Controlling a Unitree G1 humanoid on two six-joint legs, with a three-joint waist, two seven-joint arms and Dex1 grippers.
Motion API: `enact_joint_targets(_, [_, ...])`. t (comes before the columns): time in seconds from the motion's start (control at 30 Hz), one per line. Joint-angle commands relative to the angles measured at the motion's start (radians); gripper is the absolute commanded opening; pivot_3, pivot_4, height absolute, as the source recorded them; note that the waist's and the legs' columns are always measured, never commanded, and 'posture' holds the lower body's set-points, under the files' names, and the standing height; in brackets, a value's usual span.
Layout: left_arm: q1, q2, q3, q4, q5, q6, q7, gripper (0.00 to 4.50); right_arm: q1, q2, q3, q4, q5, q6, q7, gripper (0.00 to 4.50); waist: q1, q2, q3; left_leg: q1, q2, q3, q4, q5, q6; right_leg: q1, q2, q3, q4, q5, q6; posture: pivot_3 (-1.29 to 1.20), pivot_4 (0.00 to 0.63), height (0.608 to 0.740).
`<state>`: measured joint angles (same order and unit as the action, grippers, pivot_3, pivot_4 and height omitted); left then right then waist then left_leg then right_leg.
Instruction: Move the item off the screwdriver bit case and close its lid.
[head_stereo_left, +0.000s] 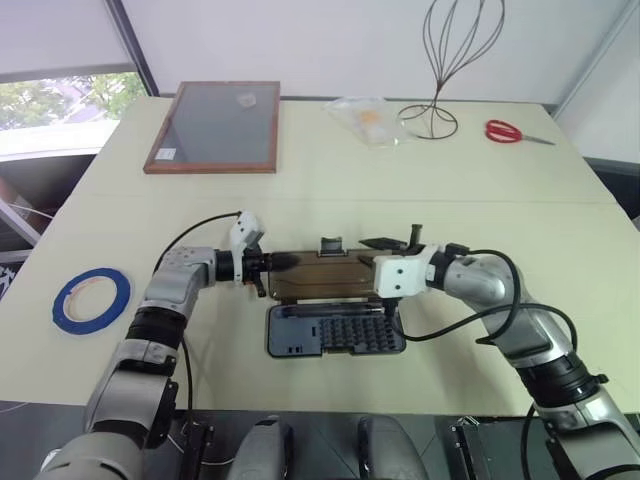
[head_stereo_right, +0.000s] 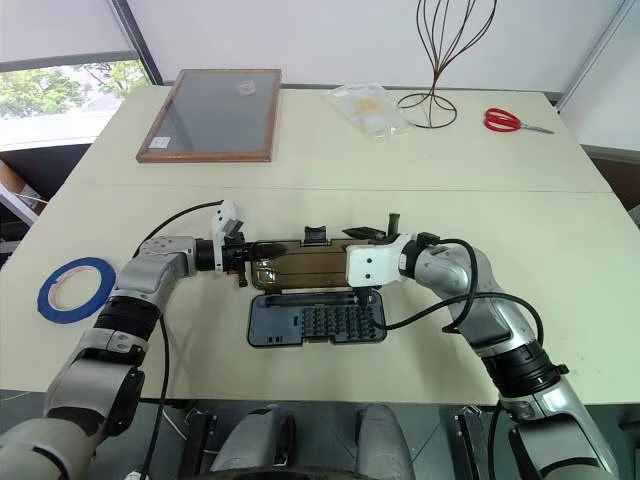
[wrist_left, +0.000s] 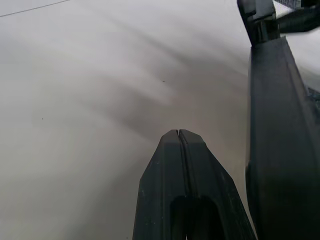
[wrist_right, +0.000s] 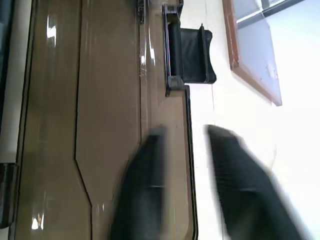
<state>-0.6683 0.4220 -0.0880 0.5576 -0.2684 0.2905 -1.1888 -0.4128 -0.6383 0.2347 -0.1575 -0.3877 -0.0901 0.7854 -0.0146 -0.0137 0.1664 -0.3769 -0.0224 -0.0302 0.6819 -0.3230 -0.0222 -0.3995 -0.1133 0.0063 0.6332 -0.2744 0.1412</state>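
Right wrist view shows the right gripper (wrist_right: 185, 185) with its 2 fingers spread across the raised edge of the lid (head_stereo_left: 320, 276). The left gripper (wrist_left: 178, 134) is pressed together beside its other end. The screwdriver bit case (head_stereo_left: 335, 332) lies open mid-table, nothing resting on it; closing remains.

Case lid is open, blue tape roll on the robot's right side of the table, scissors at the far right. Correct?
Not quite. The blue tape roll lies on the robot's left side of the table, as the left eye view shows. The rest holds: the lid is open and the scissors lie at the far right.
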Motion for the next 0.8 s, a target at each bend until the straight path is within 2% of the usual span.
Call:
enact_joint_targets(0.03, [-0.012,-0.002,0.009,-0.028,-0.004,-0.015,-0.006,0.00,-0.003,-0.028,-0.031,-0.075,0.049,0.058,0.049,3.61,0.000,0.000,0.000,0.000,0.000,0.000,0.000,0.000,0.000,0.000,0.000,0.000,0.000,0.000,0.000,0.00,0.150,0.740])
enact_joint_targets(0.1, [-0.015,-0.004,0.007,-0.027,-0.003,-0.019,-0.009,0.00,0.002,-0.049,-0.049,-0.113,0.087,0.109,0.096,4.46,0.000,0.000,0.000,0.000,0.000,0.000,0.000,0.000,0.000,0.000,0.000,0.000,0.000,0.000,0.000,0.00,0.150,0.740])
enact_joint_targets(0.27, [-0.029,-0.009,0.001,-0.044,-0.012,-0.013,-0.035,0.00,0.005,-0.102,-0.153,-0.237,0.242,0.335,0.195,4.46,0.003,0.000,0.001,0.000,0.000,0.000,0.000,0.000,0.001,0.000,0.000,0.000,0.000,0.000,0.000,0.00,0.150,0.740])
enact_joint_targets(0.43, [-0.018,0.004,-0.019,-0.126,-0.030,0.036,-0.105,0.00,0.002,-0.149,-0.257,-0.327,0.378,0.518,0.228,4.46,0.003,0.000,0.001,-0.001,0.000,-0.001,0.000,-0.001,0.002,0.000,0.000,0.000,-0.001,0.000,0.000,0.00,0.150,0.740])
enact_joint_targets(0.8, [0.066,0.153,-0.119,-0.452,-0.128,0.254,-0.329,0.00,0.049,-0.271,-0.397,-0.337,0.529,0.648,0.251,4.46,0.001,0.001,0.002,-0.001,0.000,-0.001,0.000,-0.001,0.003,0.000,0.000,0.000,-0.001,0.000,0.000,0.00,0.150,0.740])
